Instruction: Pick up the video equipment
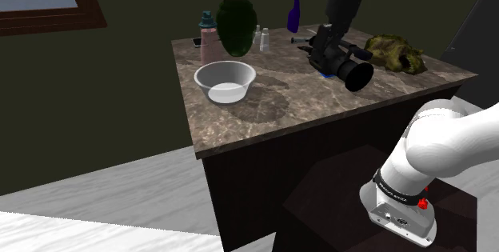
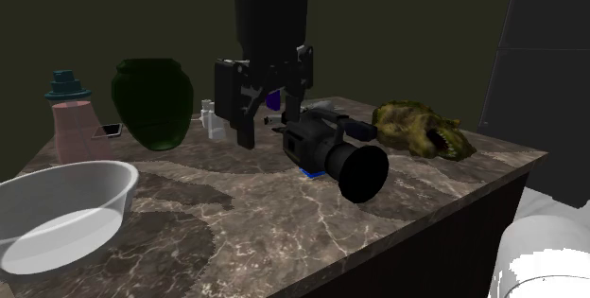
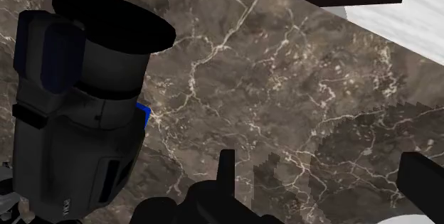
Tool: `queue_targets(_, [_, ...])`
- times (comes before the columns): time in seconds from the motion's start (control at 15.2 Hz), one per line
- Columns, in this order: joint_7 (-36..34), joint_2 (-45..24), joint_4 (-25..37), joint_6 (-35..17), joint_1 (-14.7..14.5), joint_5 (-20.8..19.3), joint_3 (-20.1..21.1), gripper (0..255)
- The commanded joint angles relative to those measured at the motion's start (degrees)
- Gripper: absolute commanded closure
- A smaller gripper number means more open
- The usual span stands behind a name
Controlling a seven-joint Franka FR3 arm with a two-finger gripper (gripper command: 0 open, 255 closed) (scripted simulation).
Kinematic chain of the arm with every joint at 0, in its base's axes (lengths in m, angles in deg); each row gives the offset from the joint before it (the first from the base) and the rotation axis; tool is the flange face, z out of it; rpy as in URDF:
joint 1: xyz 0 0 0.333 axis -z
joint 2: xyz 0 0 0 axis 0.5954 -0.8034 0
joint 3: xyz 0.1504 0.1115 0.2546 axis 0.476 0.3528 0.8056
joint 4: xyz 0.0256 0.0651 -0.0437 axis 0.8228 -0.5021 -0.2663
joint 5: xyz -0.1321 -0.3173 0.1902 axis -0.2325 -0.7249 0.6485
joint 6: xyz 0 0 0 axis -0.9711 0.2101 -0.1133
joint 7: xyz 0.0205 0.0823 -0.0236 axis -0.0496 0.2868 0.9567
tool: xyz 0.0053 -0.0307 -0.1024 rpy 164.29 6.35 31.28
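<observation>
Jaws spread, the gripper is hovering just beside the camcorder: rigid, probably hefty, best clasped across its body.

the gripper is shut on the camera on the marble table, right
Not quite: the gripper is open, its fingers apart with nothing clasped. The camera lies on the marble table beside the fingers, not between them. The wrist view shows this.

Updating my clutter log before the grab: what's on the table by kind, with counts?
Camcorder: 1
Bowl: 1
Vase: 1
Bottles: 2 (pink bottle, purple spray bottle)
Shakers: 2
Phone: 1
Dinosaur toy: 1
Total: 9, leaving out small bits behind the camcorder that I cannot identify.
</observation>
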Motion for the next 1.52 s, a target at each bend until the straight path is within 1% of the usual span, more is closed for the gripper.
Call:
queue_targets(0.0, [0.0, 0.0, 0.0, 0.0, 0.0, 0.0, 0.0, 0])
queue_targets(0.33, [1.2, -6.4, 4.9, 0.1, 3.9, -1.3, -5.8, 0])
queue_targets(0.66, [2.4, -13.2, 10.4, 0.7, 7.2, -1.8, -11.5, 0])
queue_targets(1.25, [5.2, -26.0, 21.4, 2.7, 11.9, -0.5, -21.4, 0])
queue_targets(1.45, [5.2, -25.6, 18.8, 0.4, 12.0, -0.6, -21.5, 0])
